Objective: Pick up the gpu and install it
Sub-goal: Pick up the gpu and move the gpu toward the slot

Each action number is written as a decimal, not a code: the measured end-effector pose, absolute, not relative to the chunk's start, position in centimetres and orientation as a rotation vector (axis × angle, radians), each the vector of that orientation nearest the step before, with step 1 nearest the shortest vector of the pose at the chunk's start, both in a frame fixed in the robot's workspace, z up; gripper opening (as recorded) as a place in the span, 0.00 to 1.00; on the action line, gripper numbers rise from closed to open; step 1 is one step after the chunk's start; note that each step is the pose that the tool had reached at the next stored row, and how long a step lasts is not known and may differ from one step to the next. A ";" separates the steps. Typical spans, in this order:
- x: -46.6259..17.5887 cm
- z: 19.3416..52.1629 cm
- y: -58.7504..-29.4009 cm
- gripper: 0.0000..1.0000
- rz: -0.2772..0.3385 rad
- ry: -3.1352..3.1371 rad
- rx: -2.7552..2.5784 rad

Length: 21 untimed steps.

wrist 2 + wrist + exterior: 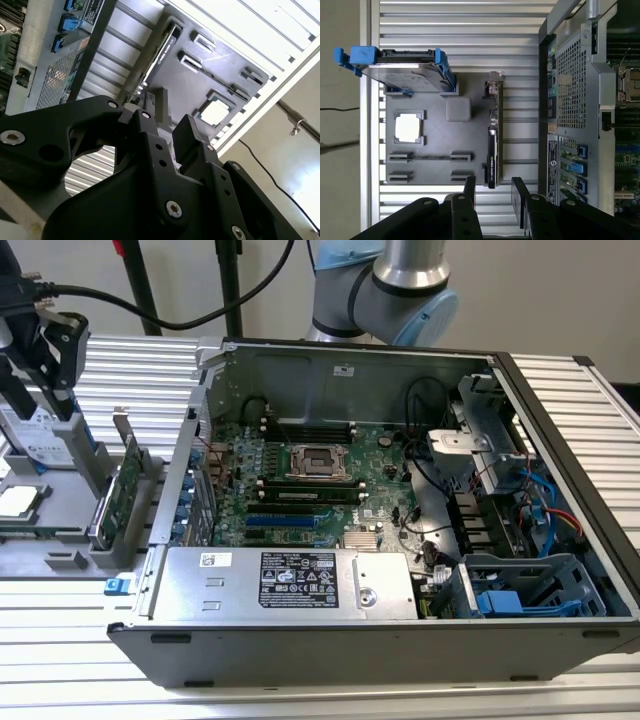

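Note:
The gpu (125, 490) is a thin green card with a silver bracket. It stands on edge in a slot of the grey holder tray (60, 560), at the exterior view's left beside the open computer case. Both wrist views show the gpu (493, 135) (160, 55) edge-on. My black gripper (35, 390) hangs above the tray, away from the case. In the first wrist view my gripper (492, 192) is open, its two fingers (470, 192) apart with nothing between them and lined up with the card's near end. My gripper (170, 132) touches nothing.
On the tray a hard drive (405, 70) in a blue carrier stands upright and a CPU chip (409, 127) lies flat. The open case (560, 440) holds the green motherboard (300, 470), blue card slots (280, 525) and a power supply (290, 580). Ribbed metal table (80, 660) lies all round.

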<state>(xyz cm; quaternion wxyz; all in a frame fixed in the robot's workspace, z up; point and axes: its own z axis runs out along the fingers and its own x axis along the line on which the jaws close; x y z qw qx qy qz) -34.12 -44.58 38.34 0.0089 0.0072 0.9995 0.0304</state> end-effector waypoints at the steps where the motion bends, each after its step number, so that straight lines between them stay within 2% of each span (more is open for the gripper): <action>1: -34.1 38.3 -44.6 1.00 0.095 3.122 0.023; 21: -34.1 37.3 -44.6 1.00 0.095 3.122 0.023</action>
